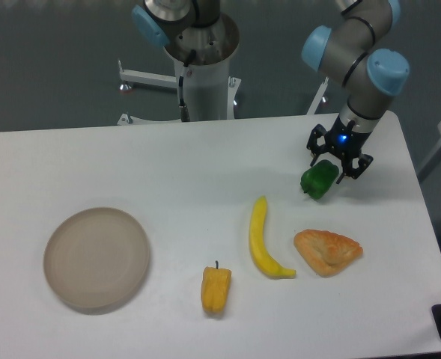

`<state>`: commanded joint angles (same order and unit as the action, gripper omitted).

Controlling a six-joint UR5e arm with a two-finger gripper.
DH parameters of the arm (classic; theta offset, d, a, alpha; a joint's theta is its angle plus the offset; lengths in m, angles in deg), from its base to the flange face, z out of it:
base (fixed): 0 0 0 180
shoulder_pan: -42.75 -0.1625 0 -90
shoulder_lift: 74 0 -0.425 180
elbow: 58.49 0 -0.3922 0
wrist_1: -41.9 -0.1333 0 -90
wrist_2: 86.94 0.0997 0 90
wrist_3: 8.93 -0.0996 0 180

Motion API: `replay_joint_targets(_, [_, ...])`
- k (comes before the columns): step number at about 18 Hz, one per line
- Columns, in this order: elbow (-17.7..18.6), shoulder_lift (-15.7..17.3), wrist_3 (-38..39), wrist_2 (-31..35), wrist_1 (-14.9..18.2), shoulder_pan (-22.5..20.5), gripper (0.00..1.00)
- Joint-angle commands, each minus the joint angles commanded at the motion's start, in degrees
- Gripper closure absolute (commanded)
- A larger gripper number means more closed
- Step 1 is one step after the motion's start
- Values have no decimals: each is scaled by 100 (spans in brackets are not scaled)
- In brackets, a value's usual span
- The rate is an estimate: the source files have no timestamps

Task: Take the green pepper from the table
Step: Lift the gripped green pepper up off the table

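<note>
Green pepper: the green pepper (319, 180) lies on the white counter (168, 172), towards its far right side, well apart from the plate and just beyond the upper end of the banana.
Gripper: the gripper (336, 161) hangs directly over the pepper's upper right part, its wrist light glowing blue; the jaws stand apart, one finger at the pepper's upper left, the other at its right.
Contact: the fingertips appear to sit at or just above the pepper's top edge; whether they touch it cannot be told from this view.
Other objects: a banana (263, 241) lies near the middle front, a pastry slice (328, 250) to its right, a yellow-orange pepper (216, 289) to its left, and a round beige plate (96, 258) far to the left; none is near enough to the fingers to interfere.
Progress: judged early to middle; the approach and alignment over the target look done, while the pepper rests on the counter unlifted.
Remaining: likely a short further descent so the fingers straddle the body, then closing on it, then lifting it clear.
Risk: the glossy, lumpy, rounded skin may slip or roll if the fingers close too high on it.
</note>
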<state>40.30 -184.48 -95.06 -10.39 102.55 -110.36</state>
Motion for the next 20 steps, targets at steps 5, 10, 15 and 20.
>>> replay_joint_targets(5, [-272, 17, 9, 0, 70, 131, 73])
replay_joint_targets(10, [-843, 167, 53, -9, 105, 509, 73])
replay_joint_targets(15, [-1492, 88, 202, 88, 114, 1010, 73])
replay_joint_targets(20, [-2012, -88, 808, 280, 114, 1511, 73])
